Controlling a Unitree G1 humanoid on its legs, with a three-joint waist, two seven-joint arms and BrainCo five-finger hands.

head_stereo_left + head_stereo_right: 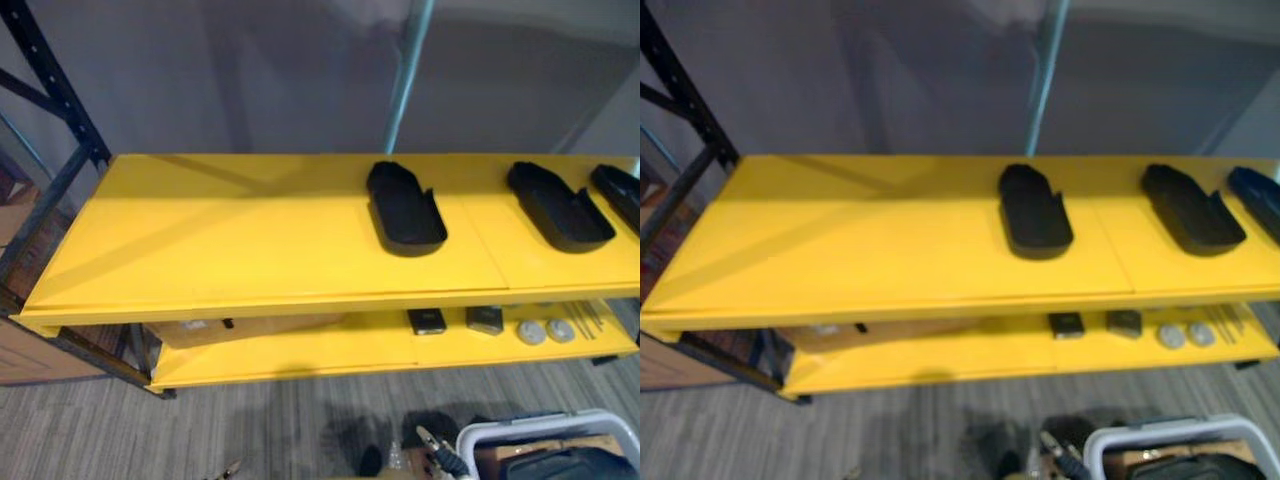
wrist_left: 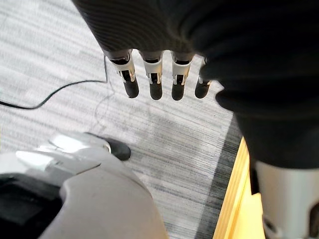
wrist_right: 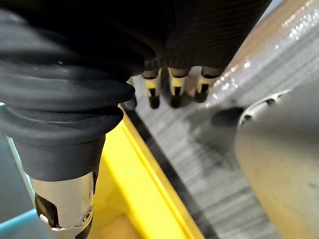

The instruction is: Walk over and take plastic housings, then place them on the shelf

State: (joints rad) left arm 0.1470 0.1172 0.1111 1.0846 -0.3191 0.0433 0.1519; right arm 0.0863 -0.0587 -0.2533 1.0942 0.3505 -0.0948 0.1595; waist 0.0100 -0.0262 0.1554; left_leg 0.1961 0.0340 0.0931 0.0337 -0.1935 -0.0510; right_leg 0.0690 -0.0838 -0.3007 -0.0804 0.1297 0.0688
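Three black plastic housings lie on the top board of a yellow two-level shelf, all on its right half and apart from one another. The first housing lies nearest the centre, its long axis running from back to front and skewed a little, far end to the left and near end to the right; the near end is the broader and stops short of the board's front edge. The second housing lies well to its right with the same skew. The third housing lies just beside the second and is cut off by the view's right edge. On the lower board sit two small dark blocks and, to their right, two round silver discs. A white-rimmed bin stands on the grey striped carpet in front of the shelf's right end, with dark contents too indistinct to identify. The left hand hangs over the carpet near the shelf's yellow edge, fingers straight and holding nothing. The right hand hangs likewise beside a yellow edge, fingers relaxed and empty.
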